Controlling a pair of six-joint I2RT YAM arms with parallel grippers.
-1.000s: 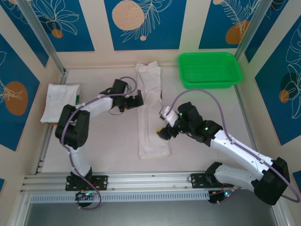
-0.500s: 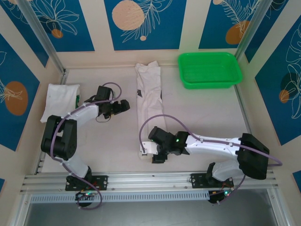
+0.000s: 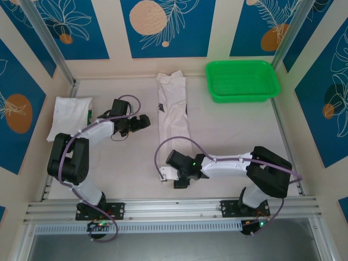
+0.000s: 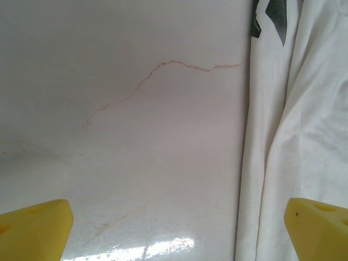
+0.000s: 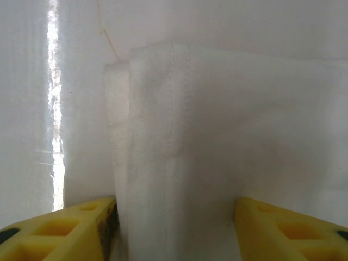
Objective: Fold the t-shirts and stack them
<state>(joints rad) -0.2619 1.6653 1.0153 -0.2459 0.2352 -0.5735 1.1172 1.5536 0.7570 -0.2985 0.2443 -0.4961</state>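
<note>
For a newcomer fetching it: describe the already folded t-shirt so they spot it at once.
From the green basket at the far right corner of the table, look across to the left edge. The folded t-shirt lies there, a compact white rectangle; the other t-shirt is a long narrow strip down the middle.

Right fingers (image 5: 60,231) dropped to the t-shirt's (image 5: 217,136) near end, closing.

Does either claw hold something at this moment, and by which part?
The left claw is open and holds nothing. The right claw straddles the near end of the long folded t-shirt; whether it grips the cloth cannot be told.
</note>
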